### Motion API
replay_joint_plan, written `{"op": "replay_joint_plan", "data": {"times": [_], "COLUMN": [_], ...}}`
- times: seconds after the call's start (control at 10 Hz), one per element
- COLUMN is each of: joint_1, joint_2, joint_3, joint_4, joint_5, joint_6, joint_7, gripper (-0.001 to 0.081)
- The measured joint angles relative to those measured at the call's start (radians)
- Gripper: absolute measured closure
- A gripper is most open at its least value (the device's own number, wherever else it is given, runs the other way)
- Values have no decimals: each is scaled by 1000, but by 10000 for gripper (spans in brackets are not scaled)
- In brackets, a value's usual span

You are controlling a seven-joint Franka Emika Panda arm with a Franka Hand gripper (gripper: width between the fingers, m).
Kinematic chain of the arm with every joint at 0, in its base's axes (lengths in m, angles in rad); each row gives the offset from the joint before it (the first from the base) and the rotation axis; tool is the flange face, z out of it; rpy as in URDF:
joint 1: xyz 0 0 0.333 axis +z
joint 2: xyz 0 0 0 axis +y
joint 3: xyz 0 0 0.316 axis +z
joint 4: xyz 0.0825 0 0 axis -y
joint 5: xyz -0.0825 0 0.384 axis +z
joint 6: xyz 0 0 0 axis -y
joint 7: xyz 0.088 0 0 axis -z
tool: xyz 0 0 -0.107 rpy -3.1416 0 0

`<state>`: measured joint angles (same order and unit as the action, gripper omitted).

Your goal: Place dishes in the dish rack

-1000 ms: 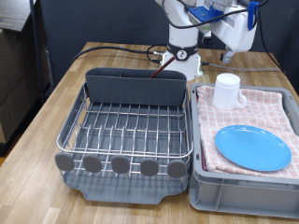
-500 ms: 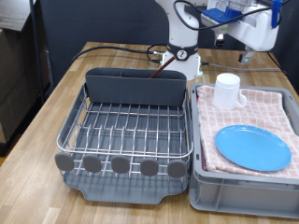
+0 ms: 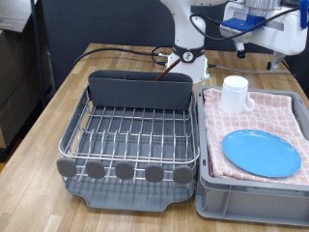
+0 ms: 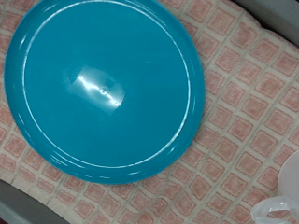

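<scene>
The light-blue plate (image 3: 262, 153) lies flat, face up, on the pink checked cloth (image 3: 280, 114) in the lower right of the exterior view. It is round, so it has no long axis and points no particular way. It is a plain glossy disc with a slightly raised rim. In the wrist view the plate (image 4: 103, 86) fills the upper left of the frame, showing a bright glare patch near its middle and a thin pale ring just inside the edge.

The white mug (image 3: 236, 94) stands upside down on the same cloth, above the plate in the exterior view and apart from it, its handle turned to the frame's right. Its handle and part of its body show at the lower right corner of the wrist view.

The cloth lines a grey crate (image 3: 224, 193) that holds both dishes. Just beside it, at centre left, sits the dish rack (image 3: 130, 135): silver wires, a dark grey caddy (image 3: 140, 91) along its upper edge and round grey knobs (image 3: 124, 171) along its lower edge. No dish is visible on its wires. Both stand on the wooden bench (image 3: 39, 164).

The tool (image 3: 274, 62) hangs at the upper right of the exterior view, above the crate; it is wide open.
</scene>
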<state>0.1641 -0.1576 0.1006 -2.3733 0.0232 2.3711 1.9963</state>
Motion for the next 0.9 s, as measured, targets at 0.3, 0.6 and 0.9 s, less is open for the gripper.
{"op": "replay_joint_plan", "data": {"times": [0.3, 0.6, 0.9], "joint_1": [0, 0, -1], "joint_2": [52, 124, 159], "joint_3": [-16, -24, -26], "joint_4": [-68, -103, -106], "joint_5": [109, 182, 192], "joint_6": [171, 305, 338], "joint_7": [-173, -326, -349], "gripper": [3, 3, 3]}}
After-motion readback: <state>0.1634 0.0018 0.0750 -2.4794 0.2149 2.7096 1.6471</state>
